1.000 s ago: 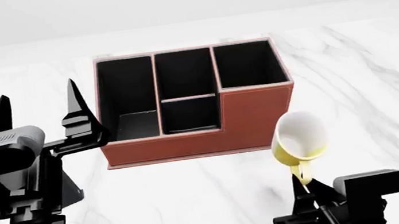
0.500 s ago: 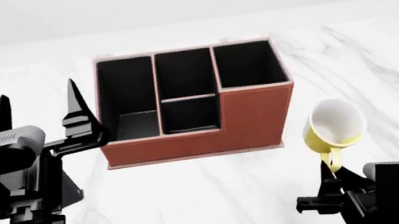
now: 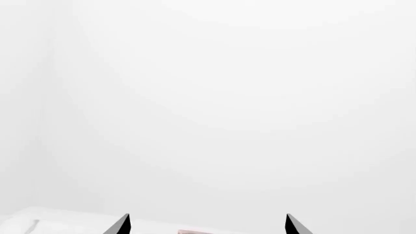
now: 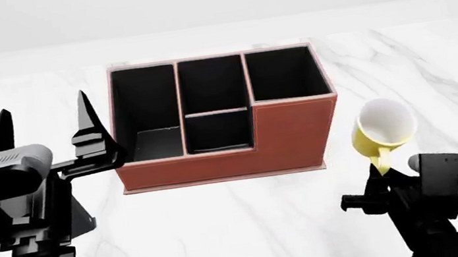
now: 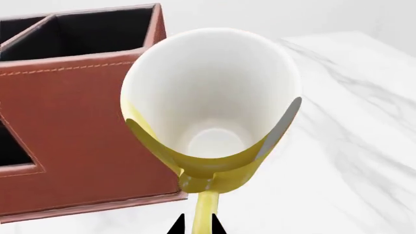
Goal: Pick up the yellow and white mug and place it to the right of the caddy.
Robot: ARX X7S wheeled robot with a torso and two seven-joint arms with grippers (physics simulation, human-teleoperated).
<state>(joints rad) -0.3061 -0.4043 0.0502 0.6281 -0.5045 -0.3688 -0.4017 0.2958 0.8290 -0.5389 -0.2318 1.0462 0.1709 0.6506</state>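
— Since a second ago, what has moved?
— Item one: yellow and white mug, carried from in front of the caddy at its right corner to clear of its right side. Item two: right gripper, travelled right with it. Left gripper: unchanged, jaws spread, empty, well apart from the mug.
— Meaning for the task?
— Carry largely done; the mug is tilted, mouth toward the camera, and seemingly off the bench, though the head view leaves that height unsure. Lowering and release remain.
— Mug against the jaws?
— Handle points down between the right jaws, which are closed on it; the body stands beyond the fingertips, just beside the caddy wall.
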